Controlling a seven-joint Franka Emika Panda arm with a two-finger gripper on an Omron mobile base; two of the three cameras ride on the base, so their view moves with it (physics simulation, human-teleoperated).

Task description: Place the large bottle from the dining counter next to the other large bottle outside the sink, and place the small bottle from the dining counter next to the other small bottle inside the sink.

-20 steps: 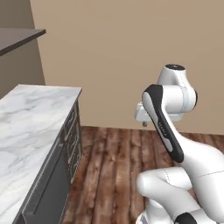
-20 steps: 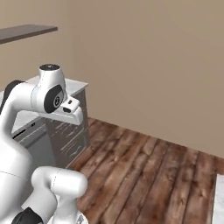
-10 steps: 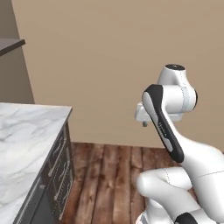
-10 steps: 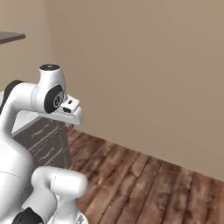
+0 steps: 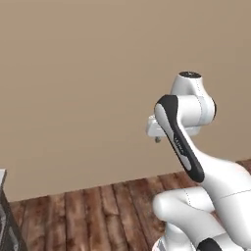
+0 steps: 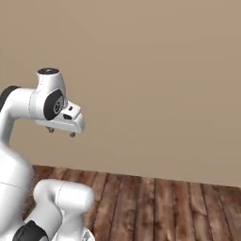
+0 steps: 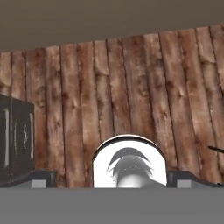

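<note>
Wooden floor [image 7: 131,87] and tan wall [image 5: 73,73] face you, no bottle in sight, gripper [image 6: 61,132] empty with finger spread unclear, cabinet [image 7: 15,140] at nine o'clock: you're likely mid-transit, so find the dining counter.

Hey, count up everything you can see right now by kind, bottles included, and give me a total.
Bottles: 0
Dark cabinets: 1, the cabinet at the left edge
Wood floors: 1, the floor
Tan walls: 1, the wall
Robot arms: 1, the arm
Total: 4
</note>
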